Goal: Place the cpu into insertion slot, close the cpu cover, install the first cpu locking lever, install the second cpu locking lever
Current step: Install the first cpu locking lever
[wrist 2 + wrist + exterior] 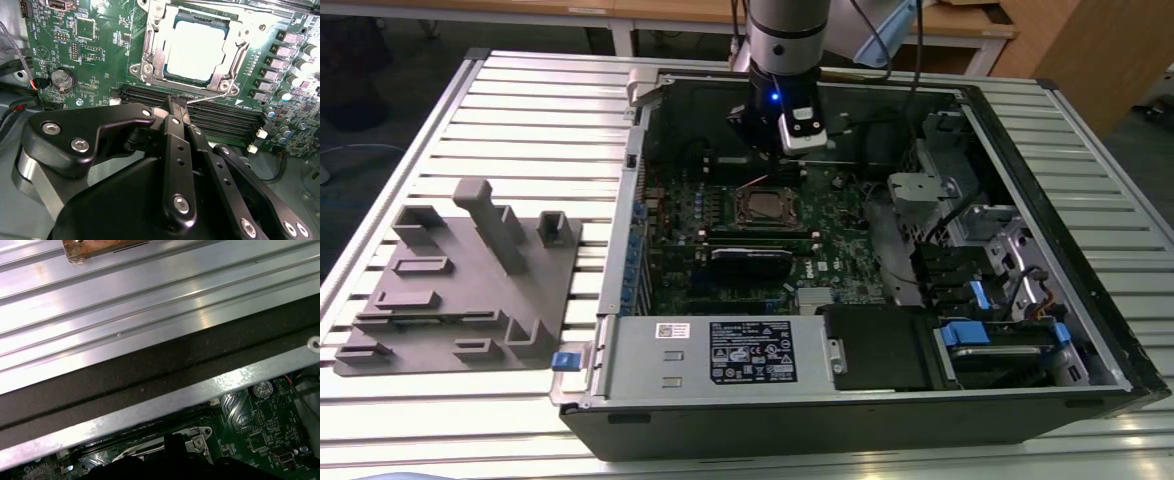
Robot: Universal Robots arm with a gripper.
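Table [520, 100]: slatted metal top that carries everything in the exterior view.
Computer case [854, 425]: lies open on the table, its inside facing up.
Grey fixture [454, 280]: moulded block with upright posts, on the table at the exterior view's left, just beside the case.
Arm [787, 30]: comes down from the far side into the open case, above the far edge of the board.
Power supply [720, 352]: silvery box with a label, along the near wall of the case.
Motherboard [100, 45]: green, flat on the case floor.
Gripper [177, 104]: black fingers drawn together at the tips, low over the black memory slots [225, 120], just beside the socket.
Insertion slot [765, 205]: near the middle of the board, with the chip seated in it.
Cpu cover [227, 50]: silvery frame lying down around the chip.
Cpu [195, 50]: pale square top showing through the cover's window.
Locking lever [212, 97]: thin metal rod along the socket's edge, one end meeting the fingertips. Whether they clamp it I cannot tell.
Coin cell [63, 77]: round, on the board, well apart from the socket.
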